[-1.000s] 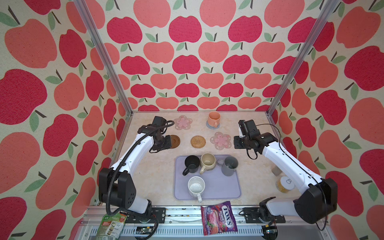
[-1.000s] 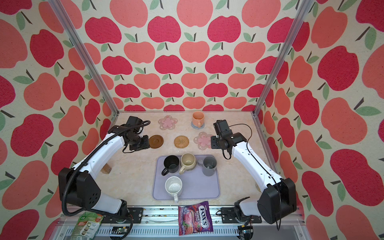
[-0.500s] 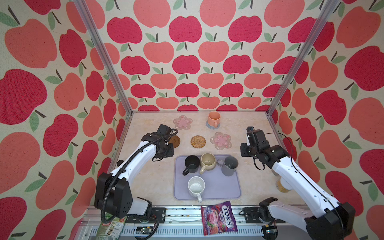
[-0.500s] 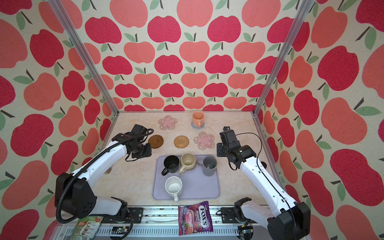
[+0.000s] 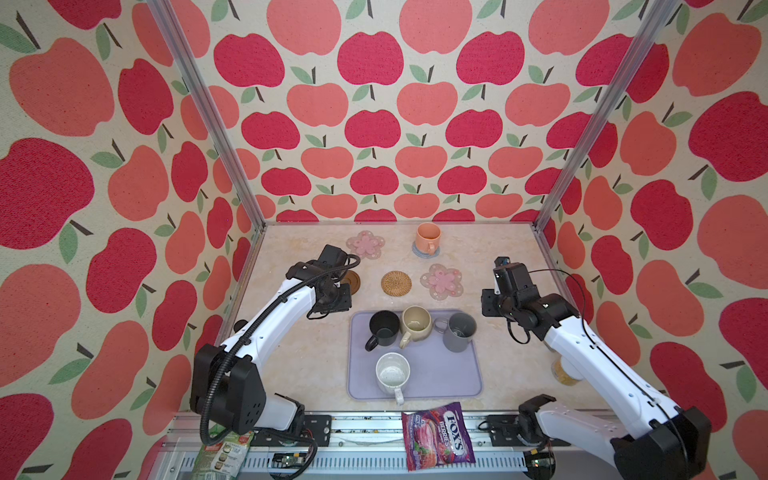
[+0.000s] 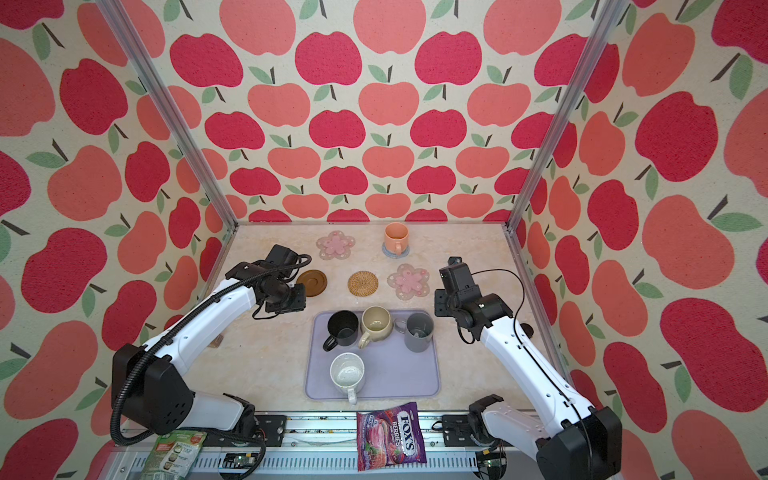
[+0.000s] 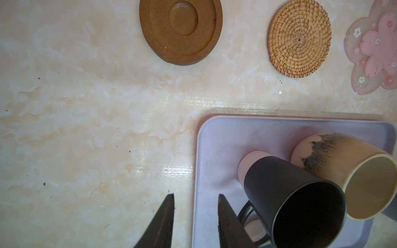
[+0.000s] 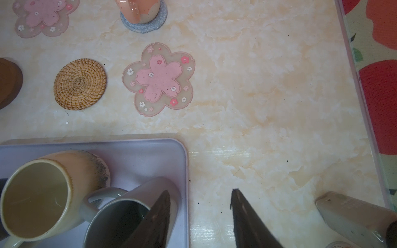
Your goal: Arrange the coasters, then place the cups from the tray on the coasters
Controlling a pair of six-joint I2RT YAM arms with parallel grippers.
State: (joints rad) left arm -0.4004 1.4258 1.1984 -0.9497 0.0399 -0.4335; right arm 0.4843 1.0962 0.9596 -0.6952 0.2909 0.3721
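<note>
I read the table (image 5: 316, 374) with the back wall as twelve. The lavender tray (image 5: 449, 374) sits at six. Four mugs stand upright on it: the black mug (image 5: 384, 328) at the tray's ten, the beige mug (image 5: 417, 324) at twelve touching it, the grey mug (image 5: 459, 330) at two, and the speckled white mug (image 5: 392, 372) at six.

The orange mug (image 6: 396, 237) stands at the table's twelve on the grey-blue knit coaster (image 6: 395, 250). At its nine lies a bare pink flower coaster (image 6: 335, 245). Nearer the tray runs a row of three bare mats (none touching): the dark brown disc (image 6: 311, 282) at nine, the rattan coaster (image 6: 363, 283) in the middle, and a second pink flower coaster (image 6: 408, 281) at three.

My left gripper (image 7: 196, 195) hangs off the tray's ten o'clock corner, fingers parted with nothing between them. One finger is over the table, the other over the tray's rim. My right gripper (image 8: 200, 191) is at the tray's two o'clock corner, spread wider and also empty. One finger crosses the grey mug's rim in the wrist view, though I cannot tell if it touches.
</note>
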